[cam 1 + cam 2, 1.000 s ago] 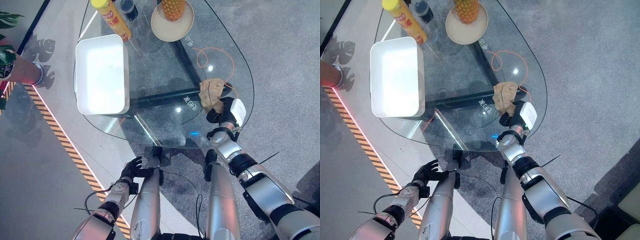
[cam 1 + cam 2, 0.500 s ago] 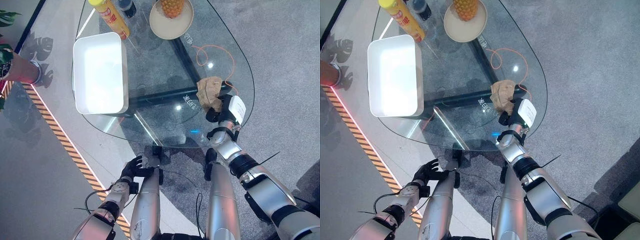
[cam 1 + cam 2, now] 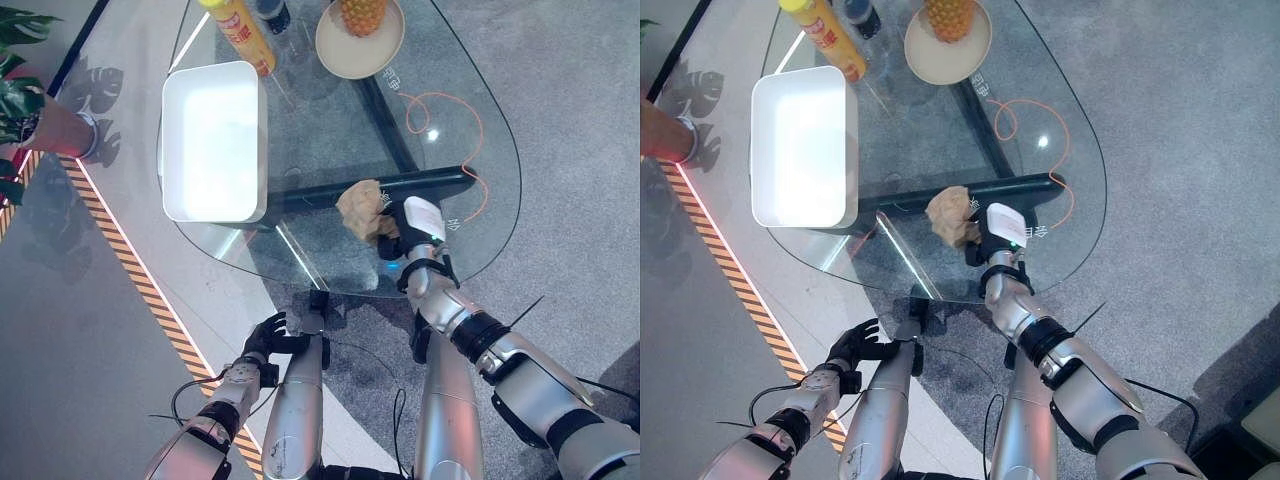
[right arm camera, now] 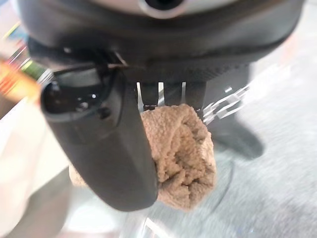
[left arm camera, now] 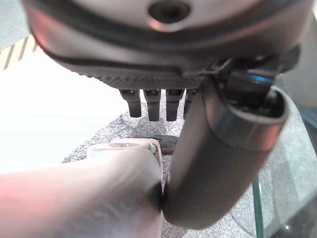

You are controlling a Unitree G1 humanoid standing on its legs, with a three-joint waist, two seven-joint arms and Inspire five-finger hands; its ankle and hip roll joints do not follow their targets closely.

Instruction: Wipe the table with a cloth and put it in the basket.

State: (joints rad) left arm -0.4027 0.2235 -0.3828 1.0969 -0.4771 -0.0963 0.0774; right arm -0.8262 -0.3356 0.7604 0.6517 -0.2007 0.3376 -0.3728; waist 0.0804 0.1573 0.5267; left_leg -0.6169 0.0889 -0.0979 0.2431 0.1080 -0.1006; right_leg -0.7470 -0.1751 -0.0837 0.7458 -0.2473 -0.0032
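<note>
The left hand (image 3: pixel 268 337) hangs low beside the near edge of the table, below the glass, fingers loosely relaxed and holding nothing; it sits where it was a second ago and takes no part.

Further left and far on the glass table (image 3: pixel 330 130) the white basket (image 3: pixel 214 142) lies open, with nothing in it. Beyond it stand a yellow bottle (image 3: pixel 240 32) and a plate (image 3: pixel 360 38) carrying a pineapple (image 3: pixel 362 12), all well apart from the wiping.

The change is in the middle: the tan cloth (image 3: pixel 362 209) has travelled left across the glass, from near the right rim by the orange cable (image 3: pixel 452 130) to a spot over the dark table frame. The right hand (image 3: pixel 405 233) has moved with it, fingers and thumb closed on the bunched cloth, as the right wrist view confirms (image 4: pixel 181 148).

That reads as a wiping stroke in progress, sweeping toward the basket side. The wipe looks partly done; the glass between cloth and basket is likely still to cover, and the drop into the basket is not yet made.
</note>
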